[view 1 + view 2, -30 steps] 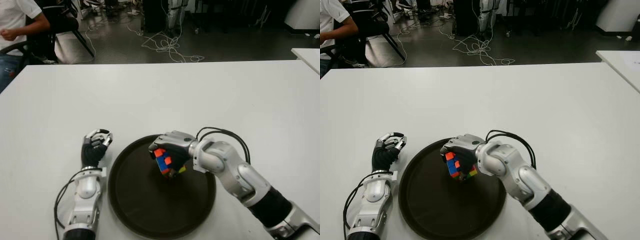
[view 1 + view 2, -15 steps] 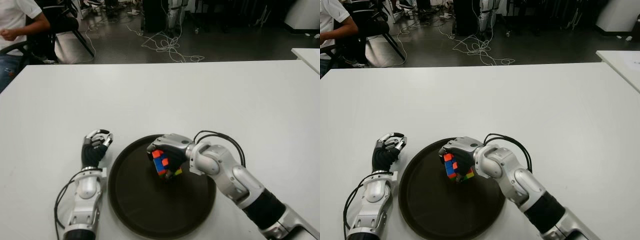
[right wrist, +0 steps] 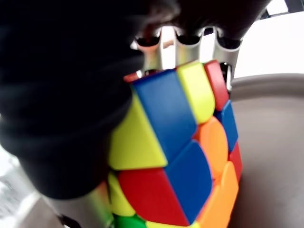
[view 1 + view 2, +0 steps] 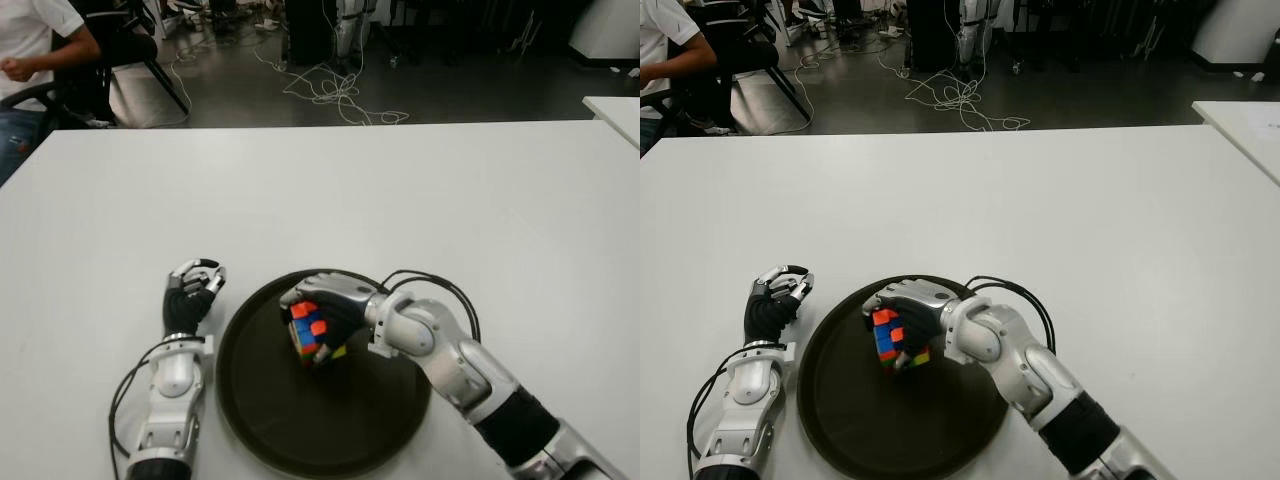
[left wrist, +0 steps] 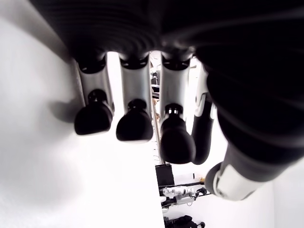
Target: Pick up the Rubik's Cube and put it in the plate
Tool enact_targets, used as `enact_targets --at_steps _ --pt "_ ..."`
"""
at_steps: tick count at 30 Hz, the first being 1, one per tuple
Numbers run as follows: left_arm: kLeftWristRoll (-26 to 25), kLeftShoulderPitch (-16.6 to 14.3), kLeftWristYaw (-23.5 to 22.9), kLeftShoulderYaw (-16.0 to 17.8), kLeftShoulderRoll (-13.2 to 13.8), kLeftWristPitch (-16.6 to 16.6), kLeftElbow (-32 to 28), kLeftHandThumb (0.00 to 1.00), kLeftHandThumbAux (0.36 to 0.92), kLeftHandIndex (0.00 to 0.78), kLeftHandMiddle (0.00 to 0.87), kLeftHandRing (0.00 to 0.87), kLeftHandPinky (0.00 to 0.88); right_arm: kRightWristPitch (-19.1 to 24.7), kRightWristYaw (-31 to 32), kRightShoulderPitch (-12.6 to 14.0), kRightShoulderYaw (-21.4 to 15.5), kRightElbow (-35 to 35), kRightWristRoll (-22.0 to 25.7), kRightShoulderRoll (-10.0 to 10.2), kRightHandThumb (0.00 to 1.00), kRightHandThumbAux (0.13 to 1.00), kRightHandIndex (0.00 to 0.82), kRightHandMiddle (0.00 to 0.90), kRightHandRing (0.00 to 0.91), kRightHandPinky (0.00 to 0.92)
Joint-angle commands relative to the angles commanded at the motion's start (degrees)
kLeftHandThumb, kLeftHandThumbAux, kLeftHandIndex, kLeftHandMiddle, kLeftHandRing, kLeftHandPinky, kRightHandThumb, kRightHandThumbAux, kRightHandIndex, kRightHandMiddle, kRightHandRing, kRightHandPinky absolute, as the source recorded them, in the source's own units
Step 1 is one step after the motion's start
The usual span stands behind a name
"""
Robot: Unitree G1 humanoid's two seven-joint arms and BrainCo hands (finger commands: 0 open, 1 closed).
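My right hand (image 4: pixel 322 312) is shut on the Rubik's Cube (image 4: pixel 309 335), a cube of orange, blue, red and yellow tiles, and holds it over the middle of the dark round plate (image 4: pixel 270 420). The right wrist view shows the cube (image 3: pixel 180 156) pressed against the palm, fingers wrapped behind it and the plate's rim (image 3: pixel 266 83) beyond. I cannot tell whether the cube touches the plate floor. My left hand (image 4: pixel 190 290) shows on the white table (image 4: pixel 400 190) just left of the plate, fingers curled and holding nothing (image 5: pixel 135 126).
The plate sits near the table's front edge between both arms. A black cable loops off my right forearm (image 4: pixel 430 285). A seated person (image 4: pixel 35 45) and a chair are beyond the table's far left corner. Another white table (image 4: pixel 615 110) stands at far right.
My right hand has carried the cube leftward, from the plate's right part toward its middle. The left hand has not moved.
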Motion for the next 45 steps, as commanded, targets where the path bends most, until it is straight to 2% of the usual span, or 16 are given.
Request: enact_targets --at_steps 11,22,27,37,42,45 --pt "0.55 0.31 0.58 -0.46 -0.04 0.29 -0.92 0.707 0.707 0.444 0.811 0.82 0.803 -3.63 -3.17 0.95 -1.08 1.18 3.51 0.3 0.022 0.952 0.639 0.784 0.793 0.765" --pt "1.47 0.62 1.27 -0.85 -0.11 0.68 -1.72 0.707 0.706 0.444 0.808 0.818 0.802 -4.86 -3.92 0.54 -0.71 2.12 3.08 -0.1 0.059 0.95 0.693 0.793 0.793 0.767" --pt "1.56 0.58 1.32 -0.83 -0.07 1.0 -1.65 0.707 0.706 0.444 0.807 0.816 0.8 -4.53 -3.67 0.53 -0.53 1.76 2.73 -0.32 0.074 0.947 0.692 0.796 0.796 0.772" --pt "0.8 0.51 1.02 -0.38 -0.32 0.88 -1.45 0.707 0.706 0.444 0.808 0.819 0.802 -4.32 -3.99 -0.07 0.09 1.31 0.04 -1.2 0.083 0.943 0.639 0.779 0.783 0.747" --pt "0.61 0.49 0.75 -0.3 -0.32 0.64 -1.36 0.707 0.706 0.443 0.804 0.816 0.797 -4.9 -5.33 -0.14 0.27 1.26 -1.98 -1.38 0.101 0.948 0.57 0.761 0.76 0.717" --pt "0.58 0.43 0.61 -0.3 -0.21 0.51 -1.19 0.707 0.706 0.443 0.804 0.814 0.795 -5.67 -5.87 -0.5 0.59 1.43 -3.21 -1.86 0.068 0.958 0.506 0.713 0.702 0.619"
